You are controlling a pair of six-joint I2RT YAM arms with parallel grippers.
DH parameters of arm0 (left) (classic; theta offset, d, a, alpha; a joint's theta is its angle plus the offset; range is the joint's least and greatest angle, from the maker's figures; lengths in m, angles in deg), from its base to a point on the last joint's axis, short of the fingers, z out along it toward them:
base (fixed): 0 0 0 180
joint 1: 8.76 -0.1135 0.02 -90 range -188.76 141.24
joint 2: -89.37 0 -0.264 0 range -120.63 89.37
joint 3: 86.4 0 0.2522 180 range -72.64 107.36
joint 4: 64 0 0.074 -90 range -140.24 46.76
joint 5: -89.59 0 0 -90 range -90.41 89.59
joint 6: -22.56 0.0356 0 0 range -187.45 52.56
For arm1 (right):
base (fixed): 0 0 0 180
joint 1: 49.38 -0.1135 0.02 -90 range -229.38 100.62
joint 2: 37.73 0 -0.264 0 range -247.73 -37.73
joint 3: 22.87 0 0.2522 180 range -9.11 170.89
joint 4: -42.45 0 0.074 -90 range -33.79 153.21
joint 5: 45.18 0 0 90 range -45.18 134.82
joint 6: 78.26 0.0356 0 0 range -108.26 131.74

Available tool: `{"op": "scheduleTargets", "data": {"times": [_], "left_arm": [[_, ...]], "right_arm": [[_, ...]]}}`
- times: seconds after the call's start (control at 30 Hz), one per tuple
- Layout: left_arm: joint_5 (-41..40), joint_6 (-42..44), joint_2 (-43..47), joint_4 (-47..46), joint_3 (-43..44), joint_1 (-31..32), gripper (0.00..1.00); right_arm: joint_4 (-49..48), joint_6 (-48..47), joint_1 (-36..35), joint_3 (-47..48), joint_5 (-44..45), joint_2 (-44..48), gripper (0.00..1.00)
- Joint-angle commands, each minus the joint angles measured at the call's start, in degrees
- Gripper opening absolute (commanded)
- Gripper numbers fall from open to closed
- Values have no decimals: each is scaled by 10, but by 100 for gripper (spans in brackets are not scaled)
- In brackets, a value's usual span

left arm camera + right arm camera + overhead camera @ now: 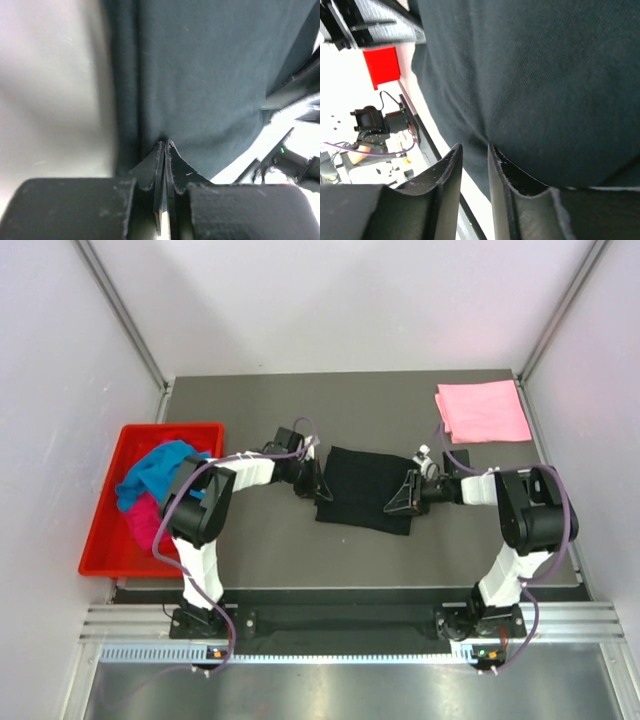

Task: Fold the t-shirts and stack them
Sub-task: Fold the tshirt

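Pink shirt [483, 411] lies folded at far right, 1 of 4 done. Black shirt [365, 490] sits mid worktop [260, 550] — left gripper [164, 145] shut at its left edge, right gripper [475, 147] slightly parted. Blue shirt [160, 466] and magenta shirt [143, 522] wait in the tray [100, 540].

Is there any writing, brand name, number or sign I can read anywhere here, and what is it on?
None can be read.
The black cloth t-shirt, the folded pink t-shirt and the red plastic tray show no print or label in any of the three views.

Even bright light; wrist views blurred, perhaps overexposed.
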Motion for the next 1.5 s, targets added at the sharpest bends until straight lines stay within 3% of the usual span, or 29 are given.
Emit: {"op": "scheduleTargets", "data": {"times": [0.0,0.23,0.4,0.5,0.63,0.77,0.83,0.87,1.03,1.17,1.23,1.33,1.47], "left_arm": [[-71,11,22,-10,-1,-14,6],[-72,6,104,25,25,16,7],[-33,-20,127,-41,-54,37,7],[-55,3,109,-29,-70,41,8],[-134,38,84,35,-56,39,7],[-148,34,90,47,-45,37,8],[-147,31,90,54,-35,37,7],[-156,20,97,56,-36,37,7],[-173,20,101,66,-38,37,8],[-181,21,87,75,-40,30,8],[-187,21,85,79,-40,24,8],[-193,23,94,89,-36,14,8],[-214,33,113,128,2,7,8]], "right_arm": [[-10,-16,-1,1,2,35,29],[-2,5,-43,11,24,95,32],[-34,8,-40,-31,45,70,34],[2,-20,-40,-30,87,56,34],[15,-11,-43,-25,75,87,33],[43,9,-100,37,80,121,26],[24,41,-120,52,71,109,22],[-61,88,-154,63,48,72,7],[-153,133,-160,46,29,16,5],[-297,187,-158,14,-16,-84,4],[-311,191,-154,-1,-24,-94,4],[-272,159,-144,3,-36,-69,6],[-124,85,-129,42,-18,16,14]]}}
